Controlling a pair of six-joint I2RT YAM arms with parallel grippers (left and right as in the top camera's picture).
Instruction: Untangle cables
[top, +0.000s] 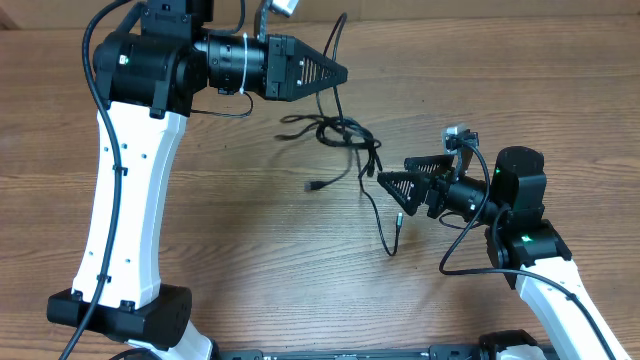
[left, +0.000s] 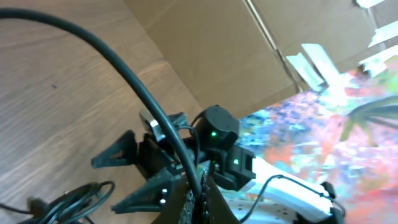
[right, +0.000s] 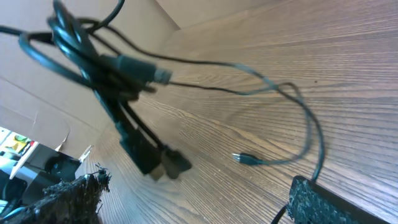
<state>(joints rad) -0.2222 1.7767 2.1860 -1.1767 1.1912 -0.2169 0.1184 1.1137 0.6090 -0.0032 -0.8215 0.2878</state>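
Observation:
The cables (top: 346, 134) are thin black cords tangled in a knot at the table's middle. One strand rises from the knot into my left gripper (top: 338, 72), which is shut on it; in the left wrist view the strand (left: 140, 93) runs between the shut fingers (left: 199, 200). One plug end (top: 313, 186) lies left of the knot, and a second, silvery one (top: 396, 221) lies nearer the front. My right gripper (top: 394, 171) is open and empty, just right of the knot. The right wrist view shows the bundle (right: 102, 71), the silvery tip (right: 242, 159) and the open fingers (right: 196, 200).
The wooden table (top: 250, 260) carries nothing else. A cardboard box wall (left: 236, 56) stands behind the table. The left arm's white base (top: 120, 300) stands at the front left and the right arm's base (top: 560, 300) at the front right.

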